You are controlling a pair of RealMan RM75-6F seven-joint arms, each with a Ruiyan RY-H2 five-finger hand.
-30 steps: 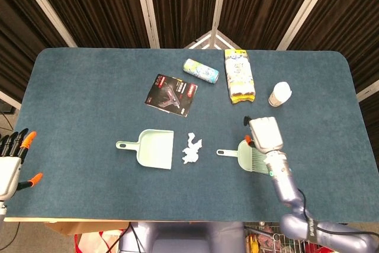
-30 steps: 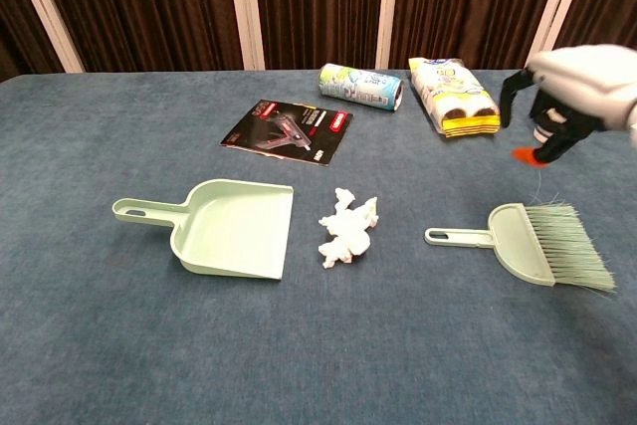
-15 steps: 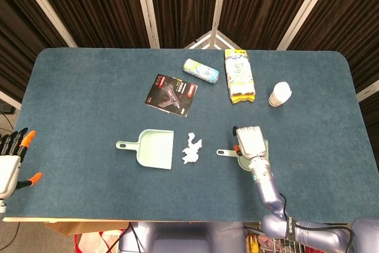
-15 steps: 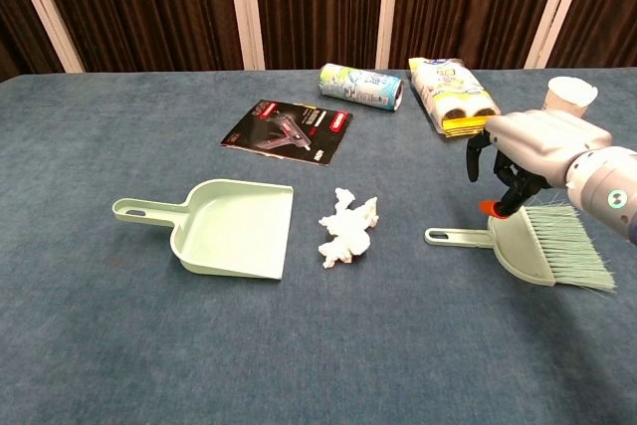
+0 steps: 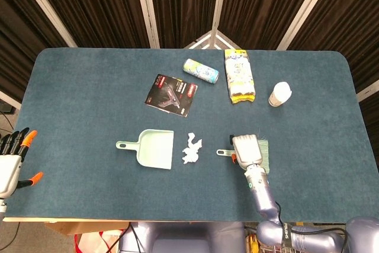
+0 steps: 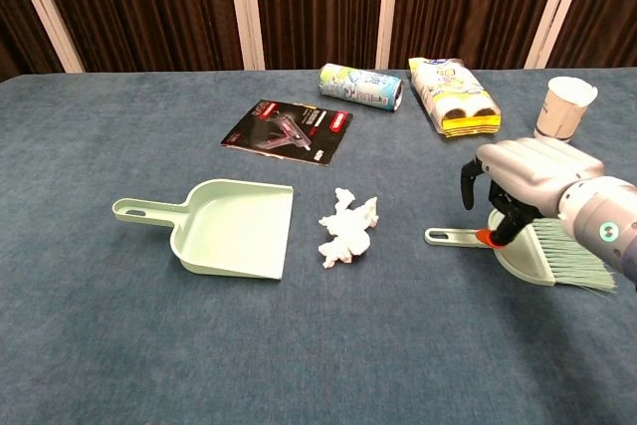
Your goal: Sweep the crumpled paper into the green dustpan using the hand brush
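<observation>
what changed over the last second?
The right hand came down and toward the robot's left, now over the hand brush near its handle; grasp not evident. Left hand stayed at the table edge. Brush, crumpled paper and green dustpan unmoved.

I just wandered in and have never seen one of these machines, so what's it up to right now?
The robot's right hand is reaching down over a hand brush, fingers curled just above its handle, apparently not gripping it yet. A ball of crumpled paper lies between the brush and a green dustpan, untouched. The left hand waits open at the table's near left edge.
</observation>
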